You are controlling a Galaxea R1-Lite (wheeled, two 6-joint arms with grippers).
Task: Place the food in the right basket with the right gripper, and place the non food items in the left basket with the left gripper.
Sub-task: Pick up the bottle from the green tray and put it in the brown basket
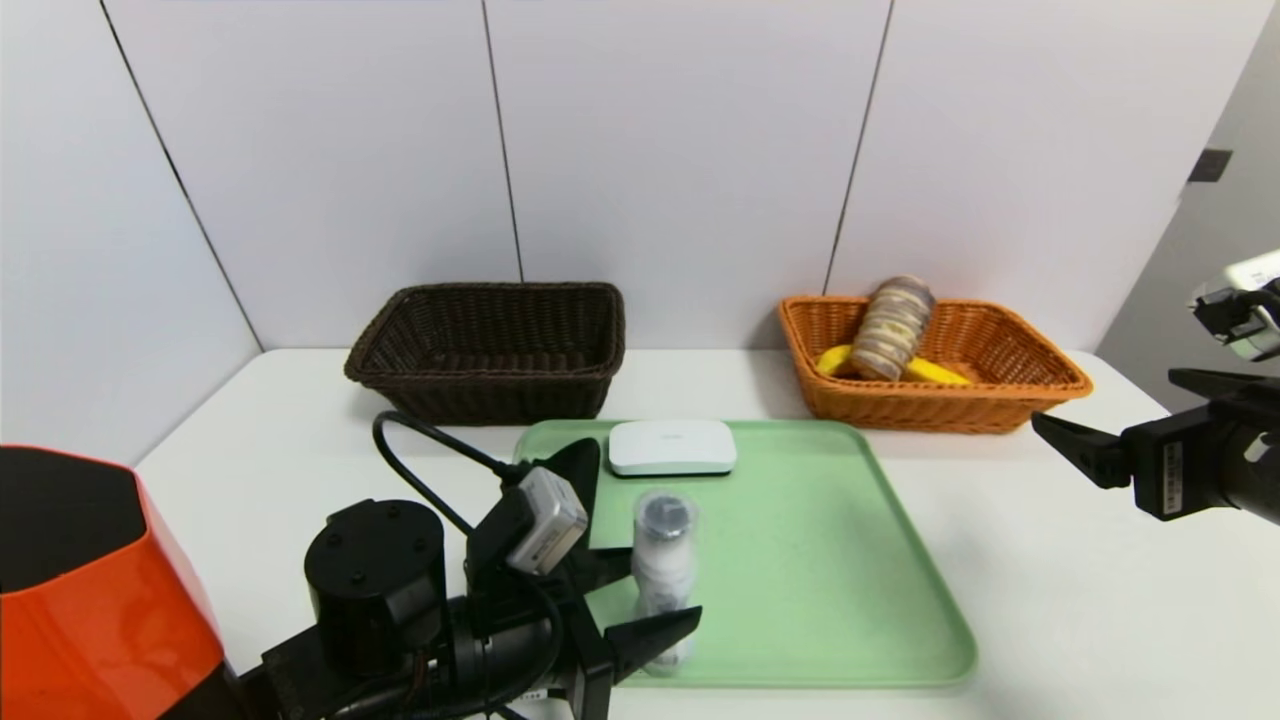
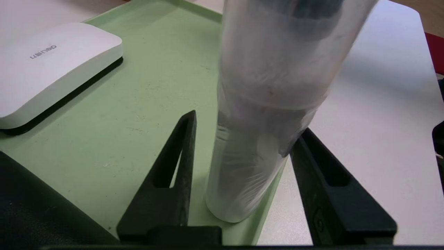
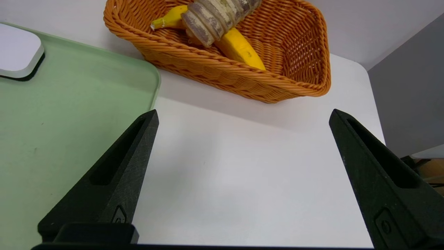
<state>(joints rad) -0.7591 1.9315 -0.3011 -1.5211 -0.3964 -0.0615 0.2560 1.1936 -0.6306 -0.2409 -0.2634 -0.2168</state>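
The clear-white bottle [image 1: 662, 570] [image 2: 263, 114] with a dark cap stands at the near edge of the green tray [image 1: 800, 560]. My left gripper [image 1: 660, 592] [image 2: 248, 122] is open around its lower part. One finger touches it and a narrow gap shows at the other. The white flat device [image 1: 672, 447] [image 2: 52, 66] lies at the tray's far side. The banana [image 1: 935, 372] [image 3: 239, 48] and bread loaf [image 1: 890, 328] [image 3: 215, 17] rest in the orange basket [image 1: 940, 405]. My right gripper [image 1: 1105, 400] [image 3: 244, 111] hangs open over bare table, right of the tray.
The dark brown basket [image 1: 490, 350] stands at the back, behind the tray's left corner, with nothing showing inside. White wall panels close off the table behind both baskets. The left arm's orange shell [image 1: 90, 600] fills the near left corner.
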